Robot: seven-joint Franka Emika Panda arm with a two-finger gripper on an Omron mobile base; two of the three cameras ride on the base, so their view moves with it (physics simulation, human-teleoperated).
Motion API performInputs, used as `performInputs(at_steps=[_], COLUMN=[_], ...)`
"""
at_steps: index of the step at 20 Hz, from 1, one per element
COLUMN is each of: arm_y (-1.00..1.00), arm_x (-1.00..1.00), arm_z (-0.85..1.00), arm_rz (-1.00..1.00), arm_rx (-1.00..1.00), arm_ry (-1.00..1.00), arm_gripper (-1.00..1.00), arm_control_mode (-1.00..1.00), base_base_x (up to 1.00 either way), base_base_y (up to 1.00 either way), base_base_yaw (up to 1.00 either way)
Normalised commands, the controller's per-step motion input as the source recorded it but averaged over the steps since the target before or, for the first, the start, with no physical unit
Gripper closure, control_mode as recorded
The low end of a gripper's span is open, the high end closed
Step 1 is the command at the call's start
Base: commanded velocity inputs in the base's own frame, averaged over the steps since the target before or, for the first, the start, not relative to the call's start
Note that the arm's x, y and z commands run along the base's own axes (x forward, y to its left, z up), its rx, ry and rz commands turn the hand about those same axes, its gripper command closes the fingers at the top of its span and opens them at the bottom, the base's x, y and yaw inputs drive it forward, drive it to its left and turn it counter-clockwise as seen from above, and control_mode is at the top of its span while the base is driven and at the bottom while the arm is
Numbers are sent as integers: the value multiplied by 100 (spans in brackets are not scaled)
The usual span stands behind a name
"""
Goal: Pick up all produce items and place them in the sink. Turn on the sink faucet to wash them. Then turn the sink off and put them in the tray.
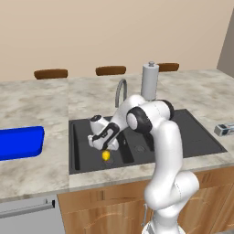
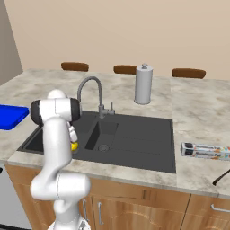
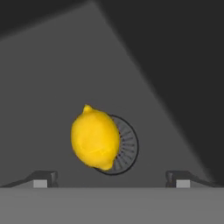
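in the sink (image 1: pixel 192 141), one lemon (image 3: pixel 95 138) (over the drain (image 3: pixel 126 146)).

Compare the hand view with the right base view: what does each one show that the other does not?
Hand view alone: the round drain partly behind the lemon, and the open end effector with its fingertips wide apart.

Right base view alone: the faucet, the paper-towel roll, the blue tray and a foil box.

Both: the lemon in the black sink.
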Motion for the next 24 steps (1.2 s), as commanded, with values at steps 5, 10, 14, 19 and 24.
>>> performInputs(at_steps=[5,10,14,19,24], arm_y=[0,0,0,0,-9], arm_x=[-15,-31,-38,-48,-54], arm_z=[57,52,43,44,44], arm_rz=[0,0,0,0,0], arm_rx=[0,0,0,0,0], arm_ry=[0,0,1,1,2], arm_gripper=[-100,-100,-100,-100,-100], arm_control_mode=[-100,-100,-100,-100,-100], base_base_x=[0,0,0,0,0], base_base_y=[0,0,0,0,0], base_base_yaw=[0,0,0,0,0])
